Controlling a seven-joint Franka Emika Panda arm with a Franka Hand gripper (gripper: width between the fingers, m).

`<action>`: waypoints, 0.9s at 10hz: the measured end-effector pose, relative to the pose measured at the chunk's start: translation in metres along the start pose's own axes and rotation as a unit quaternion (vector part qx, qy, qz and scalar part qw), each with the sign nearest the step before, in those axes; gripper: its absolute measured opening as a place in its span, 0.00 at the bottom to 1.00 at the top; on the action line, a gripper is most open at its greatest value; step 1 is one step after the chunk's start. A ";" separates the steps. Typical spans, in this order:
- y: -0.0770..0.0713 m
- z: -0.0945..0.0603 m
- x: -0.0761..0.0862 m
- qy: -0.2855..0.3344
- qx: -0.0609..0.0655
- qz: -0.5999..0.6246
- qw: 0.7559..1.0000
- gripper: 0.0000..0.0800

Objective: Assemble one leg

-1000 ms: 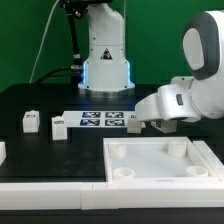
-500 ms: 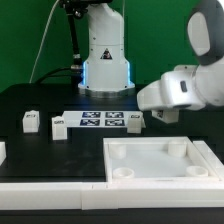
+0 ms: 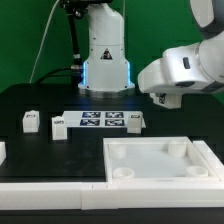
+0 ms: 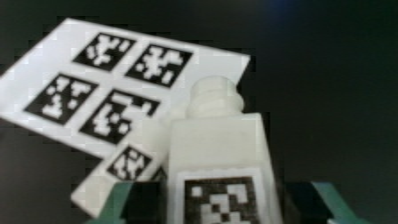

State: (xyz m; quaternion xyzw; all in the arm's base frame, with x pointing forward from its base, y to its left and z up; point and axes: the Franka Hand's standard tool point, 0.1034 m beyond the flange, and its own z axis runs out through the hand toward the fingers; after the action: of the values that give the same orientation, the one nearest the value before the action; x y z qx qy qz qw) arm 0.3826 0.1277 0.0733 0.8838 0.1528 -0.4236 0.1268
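Wrist view alone, leg (image 4: 217,150) showing peg end

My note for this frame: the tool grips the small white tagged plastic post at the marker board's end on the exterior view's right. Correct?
No: the tool is closed on another post, held between its fingers in the wrist view. The small white tagged plastic post lies free on the black table at the marker board's end on the exterior view's right.

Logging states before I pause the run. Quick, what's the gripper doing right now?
Gripper: closed on the leg, holding it above the table.
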 end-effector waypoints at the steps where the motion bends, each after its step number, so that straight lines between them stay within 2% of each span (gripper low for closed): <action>1: -0.001 -0.006 0.007 0.067 0.005 0.001 0.998 0.36; 2: -0.002 -0.004 0.002 0.108 0.006 0.002 0.994 0.36; 3: -0.001 -0.008 0.009 0.170 0.012 0.002 0.985 0.36; 4: 0.007 -0.010 0.010 0.210 0.020 0.017 0.977 0.36; 5: 0.014 -0.016 0.005 0.235 0.032 0.052 0.970 0.36; 6: 0.018 -0.022 0.001 0.281 0.051 0.104 0.953 0.36; 7: 0.018 -0.024 -0.007 0.310 0.066 0.146 0.937 0.36; 8: 0.014 -0.031 -0.010 0.334 0.074 0.175 0.923 0.36; 9: 0.009 -0.043 -0.009 0.382 0.084 0.199 0.899 0.36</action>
State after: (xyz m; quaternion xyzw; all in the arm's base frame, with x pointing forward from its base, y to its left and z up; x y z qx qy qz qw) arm 0.4117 0.1328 0.1071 0.9970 -0.0253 -0.0303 0.0658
